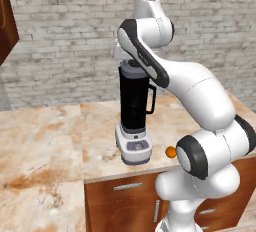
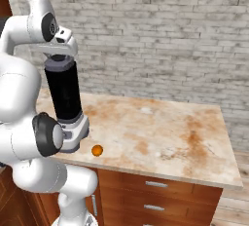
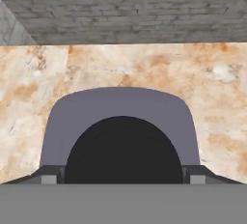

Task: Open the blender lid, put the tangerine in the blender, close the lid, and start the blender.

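Arm bent over, hand pointing straight down, gripper (image 2: pixel 59 57) low on the blender lid (image 3: pixel 119 117), finger tips (image 3: pixel 48 178) flanking its dark knob, closure unclear.

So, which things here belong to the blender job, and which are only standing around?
Belong to the job:
- blender, on the counter
- blender lid, on top of the jar
- tangerine, on the counter beside the blender's base
- gripper, right at the lid

Just there:
- marble counter
- wooden drawers below it
- brick wall

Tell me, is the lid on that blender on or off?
On. The grey blender lid caps the black blender jar's top, directly beneath the robot's hand; the tangerine lies on the counter.
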